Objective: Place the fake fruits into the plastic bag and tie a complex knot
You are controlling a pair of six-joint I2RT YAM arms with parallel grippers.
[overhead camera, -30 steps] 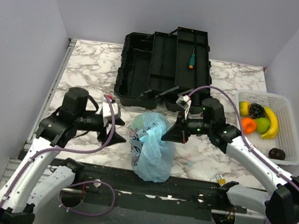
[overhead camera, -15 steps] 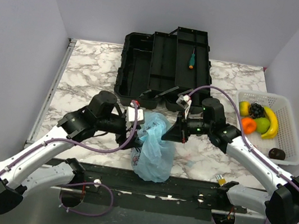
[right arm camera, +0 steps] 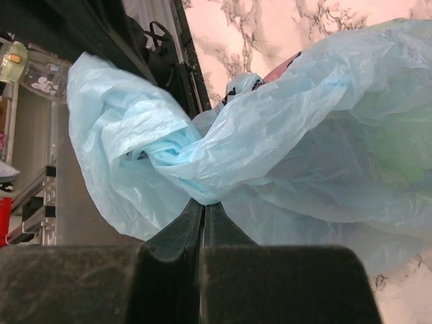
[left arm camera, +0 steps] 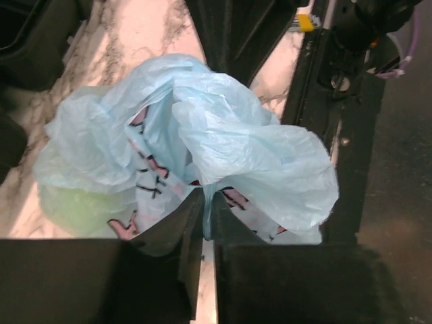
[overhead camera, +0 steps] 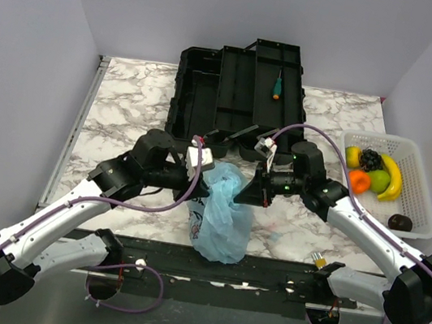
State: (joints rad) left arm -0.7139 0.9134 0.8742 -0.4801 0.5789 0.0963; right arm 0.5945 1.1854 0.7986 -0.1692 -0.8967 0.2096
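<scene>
The plastic bag (overhead camera: 223, 221) stands at the near edge of the marble table (overhead camera: 127, 103), btw the two arms, its top bunched up btw the gripper tips. The left gripper (left arm camera: 203, 204) reaches in from the left. Its fingers are pinched nearly together on a thin fold of the light-blue plastic, w/ the pink-and-dark print showing just above them. The right gripper (right arm camera: 202, 204) reaches in from the other side, fingers pressed tight together w/ a twisted gather of the same plastic nipped at the tips. Low in the bag there's a pale green blur (left arm camera: 74, 206) behind the film, prob. a green fruit, but the plastic is too cloudy to be sure. More fake fruits (overhead camera: 378, 181) lie in the white mesh basket (overhead camera: 422, 199) at the table's right edge, well apart from the bag: a banana (overhead camera: 392, 178), an orange (overhead camera: 358, 181), grapes (overhead camera: 372, 160) & a dark one (overhead camera: 400, 222) alone at the near end. Behind the bag sits an open black toolbox (overhead camera: 210, 95), w/ a green-handled screwdriver (overhead camera: 278, 84) lying in its right half.
</scene>
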